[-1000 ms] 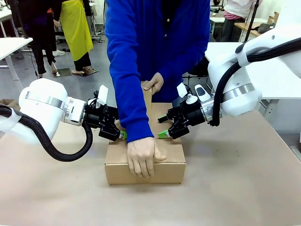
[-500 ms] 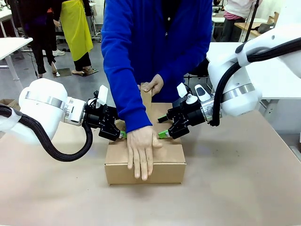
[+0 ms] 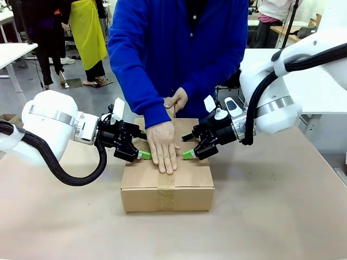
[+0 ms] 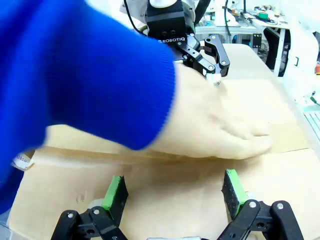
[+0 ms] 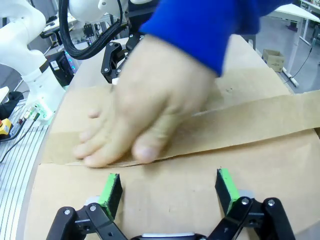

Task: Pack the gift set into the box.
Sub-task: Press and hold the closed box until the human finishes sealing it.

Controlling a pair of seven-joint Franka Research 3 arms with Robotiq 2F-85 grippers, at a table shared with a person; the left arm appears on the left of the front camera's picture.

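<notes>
Box: one brown corrugated cardboard carton, rectangular, matte, flaps folded shut, sitting mid-worktop between the two arms.
Tape: one strip of brown paper tape along the centre seam, running over the near edge and down the front wall; in the right wrist view it shows as a smooth tan band across the lid.
Worktop: flat, beige, plain surface.
Person: blue knitted sleeves; one flat hand pressing on the tape on the lid, the other hand behind it at the far edge of the box.
Left gripper: black, green pads, the two fingers spread wide, holding nothing; tips at the lid's left side, whether touching it cannot be told. Its own view shows both pads just over the cardboard.
Right gripper: same build, fingers likewise spread wide, nothing between them, at the lid's right side, beside the pressing hand.
Count: one box, two grippers, two hands.
</notes>
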